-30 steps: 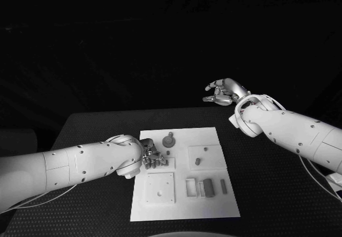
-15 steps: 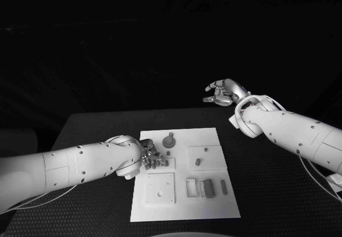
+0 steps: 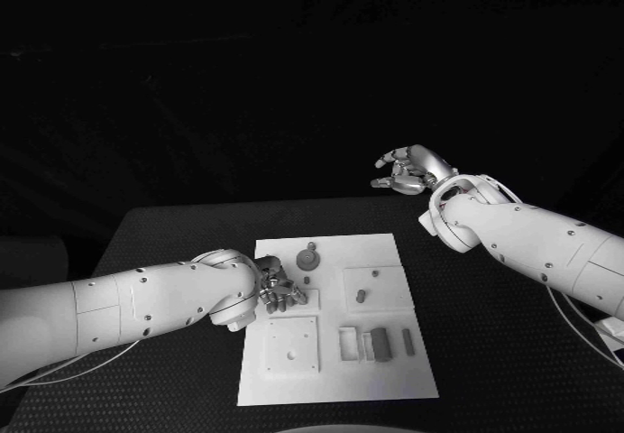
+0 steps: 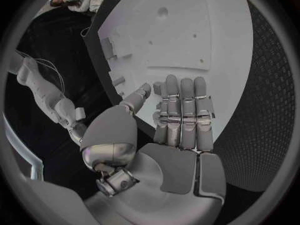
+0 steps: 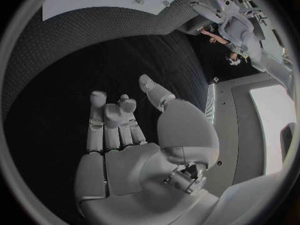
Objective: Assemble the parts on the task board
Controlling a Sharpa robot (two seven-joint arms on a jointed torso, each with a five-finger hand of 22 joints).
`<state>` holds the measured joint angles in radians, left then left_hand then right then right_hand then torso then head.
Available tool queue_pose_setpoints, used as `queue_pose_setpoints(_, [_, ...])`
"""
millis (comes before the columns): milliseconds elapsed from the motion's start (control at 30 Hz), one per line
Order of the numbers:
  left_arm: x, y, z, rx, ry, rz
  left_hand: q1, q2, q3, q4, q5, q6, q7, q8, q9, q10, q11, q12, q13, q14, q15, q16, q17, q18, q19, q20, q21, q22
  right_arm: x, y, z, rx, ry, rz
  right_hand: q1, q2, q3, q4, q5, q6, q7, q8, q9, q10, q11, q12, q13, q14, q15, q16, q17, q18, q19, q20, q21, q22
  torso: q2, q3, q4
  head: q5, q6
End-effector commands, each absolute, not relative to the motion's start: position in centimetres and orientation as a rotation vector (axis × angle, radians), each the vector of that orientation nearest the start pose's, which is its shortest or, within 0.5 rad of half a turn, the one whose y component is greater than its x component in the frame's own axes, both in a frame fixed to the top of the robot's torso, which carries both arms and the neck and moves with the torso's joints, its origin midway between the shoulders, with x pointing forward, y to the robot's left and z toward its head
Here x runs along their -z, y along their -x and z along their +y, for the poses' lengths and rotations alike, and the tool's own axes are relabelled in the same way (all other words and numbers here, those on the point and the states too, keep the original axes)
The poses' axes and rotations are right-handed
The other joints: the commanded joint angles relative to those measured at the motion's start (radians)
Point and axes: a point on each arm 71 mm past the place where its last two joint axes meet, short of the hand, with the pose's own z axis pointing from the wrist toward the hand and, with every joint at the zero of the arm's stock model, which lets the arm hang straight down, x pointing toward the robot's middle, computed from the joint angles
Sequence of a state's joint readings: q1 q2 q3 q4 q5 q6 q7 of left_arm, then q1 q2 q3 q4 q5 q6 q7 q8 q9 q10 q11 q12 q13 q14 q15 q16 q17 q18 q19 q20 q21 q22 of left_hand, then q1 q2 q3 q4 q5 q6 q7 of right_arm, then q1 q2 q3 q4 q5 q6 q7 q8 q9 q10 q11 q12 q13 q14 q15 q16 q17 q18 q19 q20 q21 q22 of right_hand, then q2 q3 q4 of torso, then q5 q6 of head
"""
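From the head camera, the white board lies mid-desk with small parts loose in its near right area, so assembly looks barely begun; the left hand hovers over the board's left edge, the right hand raised well beyond it. The left wrist camera shows the left hand's fingers straight, close together and empty above the board. The right wrist camera shows the right hand loosely spread, holding nothing.

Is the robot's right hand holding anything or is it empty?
Empty. The right hand is raised beyond the table's far edge, away from the task board; its fingers are loosely curled and apart with nothing between them.
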<state>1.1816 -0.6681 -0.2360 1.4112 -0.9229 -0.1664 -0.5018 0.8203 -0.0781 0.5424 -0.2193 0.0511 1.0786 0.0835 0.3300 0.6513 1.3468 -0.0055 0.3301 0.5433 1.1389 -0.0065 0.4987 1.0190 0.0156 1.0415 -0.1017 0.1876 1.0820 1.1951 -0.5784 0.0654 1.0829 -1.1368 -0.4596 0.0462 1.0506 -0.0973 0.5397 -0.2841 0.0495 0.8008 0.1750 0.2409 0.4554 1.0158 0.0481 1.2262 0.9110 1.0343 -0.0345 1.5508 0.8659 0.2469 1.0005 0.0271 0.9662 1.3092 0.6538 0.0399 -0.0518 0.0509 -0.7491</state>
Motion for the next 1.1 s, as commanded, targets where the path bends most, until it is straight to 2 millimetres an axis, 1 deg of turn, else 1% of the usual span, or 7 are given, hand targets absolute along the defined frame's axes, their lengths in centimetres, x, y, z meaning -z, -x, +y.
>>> queue_pose_setpoints(33, [29.65, -45.99, 16.86, 0.470, 0.392, 2.330, -0.018, -0.005, -0.008, 0.007, 0.001, -0.011, 0.000, -0.007, -0.002, -0.006, -0.003, -0.001, 0.001, -0.005, 0.001, 0.005, -0.001, -0.009, 0.001, -0.002, -0.001, 0.001, 17.12, -57.02, -19.98, -0.749, -0.238, 1.477, -0.010, -0.003, -0.007, 0.000, 0.001, -0.001, 0.007, 0.001, -0.001, -0.097, 0.022, 0.002, -0.001, -0.008, -0.002, -0.004, -0.001, 0.015, 0.001, 0.000, -0.004, 0.007, 0.000, 0.0010, 0.0004, 0.000, 0.000])
queue_pose_setpoints(200, [29.53, -46.13, 16.61, 0.465, 0.386, 2.335, -0.076, -0.024, -0.032, 0.050, -0.003, -0.012, 0.002, -0.015, -0.004, -0.005, -0.004, 0.001, 0.004, -0.005, 0.001, 0.010, -0.001, -0.007, 0.005, -0.002, -0.007, 0.002, 17.38, -56.96, -19.92, -0.750, -0.240, 1.483, -0.011, -0.003, -0.007, 0.000, 0.001, -0.001, 0.007, 0.001, -0.001, -0.097, 0.022, 0.002, -0.002, -0.008, -0.002, -0.004, -0.001, 0.015, 0.001, 0.000, -0.004, 0.007, 0.000, 0.0020, -0.0004, 0.002, 0.000])
queue_pose_setpoints(267, [29.52, -46.20, 16.55, 0.463, 0.384, 2.336, -0.094, -0.018, -0.053, 0.050, -0.002, -0.013, 0.002, -0.016, -0.003, -0.006, -0.004, 0.002, 0.005, -0.006, 0.000, 0.011, 0.001, -0.006, 0.004, -0.003, -0.010, 0.003, 17.42, -56.96, -19.92, -0.750, -0.240, 1.484, -0.011, -0.003, -0.006, 0.000, 0.001, -0.001, 0.007, 0.001, -0.001, -0.097, 0.022, 0.002, -0.002, -0.008, -0.002, -0.004, -0.001, 0.015, 0.001, 0.000, -0.004, 0.007, 0.001, 0.0018, -0.0007, 0.002, 0.000])
queue_pose_setpoints(333, [29.50, -46.28, 16.51, 0.459, 0.383, 2.336, -0.100, -0.007, -0.075, 0.036, -0.002, -0.013, 0.001, -0.018, -0.001, -0.007, -0.005, 0.003, 0.007, -0.007, -0.001, 0.014, 0.002, -0.004, 0.005, -0.004, -0.013, 0.004, 17.44, -56.96, -19.92, -0.749, -0.240, 1.484, -0.011, -0.003, -0.006, 0.000, 0.001, -0.001, 0.008, 0.001, -0.002, -0.097, 0.022, 0.002, -0.002, -0.008, -0.002, -0.004, -0.001, 0.015, 0.001, 0.000, -0.004, 0.007, 0.001, 0.0011, -0.0011, 0.002, 0.001])
queue_pose_setpoints(433, [29.51, -46.44, 16.45, 0.449, 0.379, 2.337, -0.100, -0.001, -0.082, 0.031, -0.002, -0.014, 0.001, -0.020, 0.000, -0.008, -0.006, 0.004, 0.008, -0.008, -0.002, 0.015, 0.002, -0.003, 0.006, -0.004, -0.015, 0.005, 17.46, -56.97, -19.95, -0.748, -0.241, 1.485, -0.011, -0.003, -0.006, 0.000, 0.001, -0.001, 0.008, 0.001, -0.002, -0.097, 0.022, 0.002, -0.002, -0.008, -0.002, -0.004, -0.002, 0.015, 0.001, 0.000, -0.004, 0.007, 0.001, 0.0008, -0.0019, 0.001, 0.001])
queue_pose_setpoints(567, [29.62, -46.49, 16.17, 0.445, 0.367, 2.349, -0.103, 0.005, -0.089, 0.027, -0.002, -0.021, 0.004, -0.025, -0.001, -0.009, -0.005, 0.003, 0.008, -0.009, -0.001, 0.015, 0.002, -0.003, 0.006, -0.004, -0.017, 0.005, 17.48, -56.97, -19.97, -0.748, -0.241, 1.488, -0.011, -0.003, -0.006, 0.000, 0.001, -0.002, 0.008, 0.001, -0.002, -0.097, 0.022, 0.002, -0.002, -0.008, -0.002, -0.004, -0.002, 0.015, 0.001, 0.000, -0.004, 0.007, 0.000, 0.0012, -0.0006, 0.001, 0.001])
queue_pose_setpoints(1100, [29.92, -46.88, 16.14, 0.395, 0.333, 2.370, -0.117, 0.010, -0.102, 0.028, -0.002, -0.041, 0.011, -0.041, -0.006, -0.012, -0.002, 0.005, 0.011, -0.012, -0.001, 0.017, 0.001, -0.002, 0.008, -0.003, -0.024, 0.006, 17.49, -56.95, -19.90, -0.749, -0.240, 1.489, -0.011, -0.003, -0.006, 0.000, 0.001, -0.002, 0.008, 0.001, -0.002, -0.097, 0.022, 0.003, -0.003, -0.008, -0.002, -0.004, -0.002, 0.015, 0.001, 0.000, -0.004, 0.007, 0.001, 0.0003, -0.0001, -0.002, 0.000])
